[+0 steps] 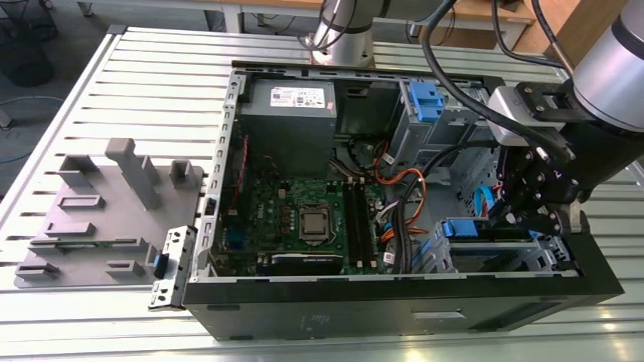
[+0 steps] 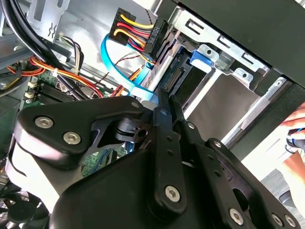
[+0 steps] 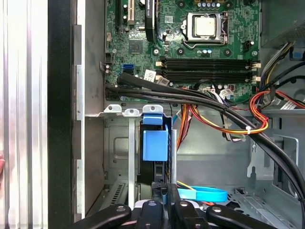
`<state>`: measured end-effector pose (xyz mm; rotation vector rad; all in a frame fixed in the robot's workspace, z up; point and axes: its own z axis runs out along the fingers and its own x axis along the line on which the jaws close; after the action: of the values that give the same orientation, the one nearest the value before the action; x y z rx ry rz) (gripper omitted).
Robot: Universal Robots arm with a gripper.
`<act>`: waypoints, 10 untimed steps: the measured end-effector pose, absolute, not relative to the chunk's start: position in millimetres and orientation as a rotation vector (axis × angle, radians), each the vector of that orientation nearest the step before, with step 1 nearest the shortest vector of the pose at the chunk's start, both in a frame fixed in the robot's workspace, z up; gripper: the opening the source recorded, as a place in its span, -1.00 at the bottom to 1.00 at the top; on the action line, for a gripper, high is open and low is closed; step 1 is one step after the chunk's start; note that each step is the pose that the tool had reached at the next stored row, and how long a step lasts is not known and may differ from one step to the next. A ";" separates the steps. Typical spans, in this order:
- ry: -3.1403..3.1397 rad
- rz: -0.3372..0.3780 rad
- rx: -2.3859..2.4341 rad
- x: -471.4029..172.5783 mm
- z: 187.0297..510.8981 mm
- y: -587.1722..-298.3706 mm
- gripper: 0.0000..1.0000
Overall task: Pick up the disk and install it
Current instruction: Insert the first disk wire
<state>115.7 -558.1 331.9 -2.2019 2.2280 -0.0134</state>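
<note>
Directly ahead of the gripper (image 3: 160, 191), the disk (image 3: 155, 145) is sitting on edge in the bay (image 3: 119, 143), with its blue carrier end pointing away from the gripper toward the board (image 3: 190, 62). The fingers are nearly closed, with a small gap between them. They look narrower than the disk's near edge, so they appear to be pinching a thin part of it rather than just bearing on it, but contact cannot be confirmed. The carrier tab is lining up with the bay's flanges, so the disk is probably close to seated.

Beside the gripper, a blue cable (image 3: 205, 194) is looping across the case floor. Just past the fingertips, a power plug (image 2: 131, 28) is hanging near the disk's connector.

Probable faults from this position:
- Off-centre pressure is likely to cock the disk in its rails and jam it.
- The blue cable may be getting trapped between the gripper and the disk.
- The fingers may slip off the narrow edge and strike the bay wall.
</note>
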 end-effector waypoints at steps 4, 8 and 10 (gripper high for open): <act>2.228 -0.014 -2.202 115.7 330.5 -558.1 -0.68; 2.228 -0.014 -2.202 115.7 330.4 -558.1 -0.68; 2.228 -0.014 -2.202 115.7 330.3 -558.1 -0.68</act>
<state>115.7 -558.1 330.3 -2.2019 2.2279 -0.0135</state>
